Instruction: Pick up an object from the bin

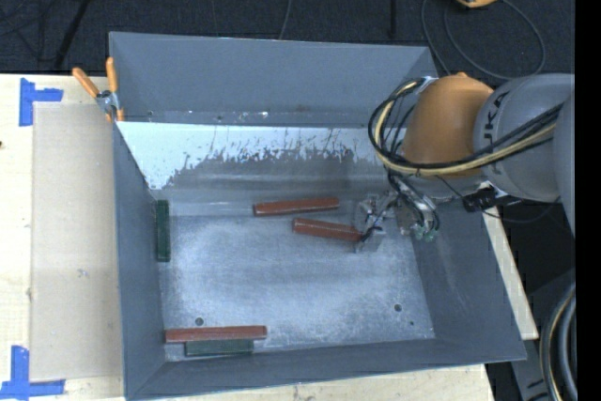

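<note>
Seemingly at work on the pick, the end effector sat low in the right half of the bin, right at the right-hand tip of the lower brown bar, one of two flat reddish-brown bars lying near the middle of the floor. Whether it was apart, together or clamped on that tip could not be told, since the wrist and its cables crowded the spot. That end was probably chosen because it lay free, with bare floor around it. The upper brown bar lay just beside it, nearly parallel and closer to the back wall, so a grip further along might have caught both. The other things sat hard against the walls, awkward to get around: a green bar along the left wall, and at the front a third brown bar with a dark green strip pressed alongside. Nothing appeared lifted, so the pick looked not yet done.
</note>
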